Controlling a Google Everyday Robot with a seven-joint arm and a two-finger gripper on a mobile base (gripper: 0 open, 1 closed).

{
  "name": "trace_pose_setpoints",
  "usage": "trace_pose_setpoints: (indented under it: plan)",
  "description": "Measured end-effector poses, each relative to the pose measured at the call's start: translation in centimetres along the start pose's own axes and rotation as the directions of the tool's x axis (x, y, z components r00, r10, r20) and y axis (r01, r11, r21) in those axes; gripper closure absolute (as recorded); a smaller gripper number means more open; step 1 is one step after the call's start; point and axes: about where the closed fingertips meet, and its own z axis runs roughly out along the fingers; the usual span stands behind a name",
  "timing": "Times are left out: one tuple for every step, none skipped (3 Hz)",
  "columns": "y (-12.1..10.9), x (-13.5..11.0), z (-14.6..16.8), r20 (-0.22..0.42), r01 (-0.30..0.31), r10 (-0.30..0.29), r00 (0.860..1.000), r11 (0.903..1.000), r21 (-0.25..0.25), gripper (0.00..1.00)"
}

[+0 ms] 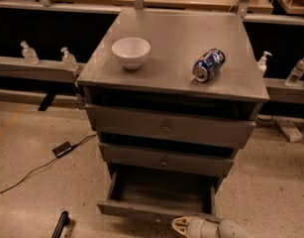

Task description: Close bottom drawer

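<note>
The grey cabinet [171,73] has three drawers. The bottom drawer [141,209] is pulled well out toward me, and its inside shows dark and empty. The middle drawer [164,161] and the top drawer [165,128] each stick out slightly. My gripper [183,225] is at the bottom edge of the view. It sits just in front of the bottom drawer's front panel, right of centre, close to or touching it. The arm [226,229] runs off to the lower right. The drawer's knob is visible.
A white bowl [131,51] and a blue soda can [208,65] lying on its side rest on the cabinet top. A black box with a cable [62,148] lies on the floor at left. A dark object [60,224] is at lower left. Bottles [69,59] stand along the back rail.
</note>
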Motion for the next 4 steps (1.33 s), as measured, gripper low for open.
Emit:
trace_pose_setpoints:
  plan:
    - [0.2, 0.0, -0.1, 0.000, 0.000, 0.000, 1.000, 1.0000, 0.000, 1.00]
    - [-3.2, -1.5, 0.9, 0.024, -0.025, 0.024, 0.999, 0.9987, 0.044, 1.00]
    - [-3.2, -1.6, 0.9, 0.024, -0.025, 0.024, 0.999, 0.9987, 0.043, 1.00]
    - [-5.4, -1.8, 2.6, 0.053, -0.038, 0.035, 0.998, 0.9979, 0.052, 1.00]
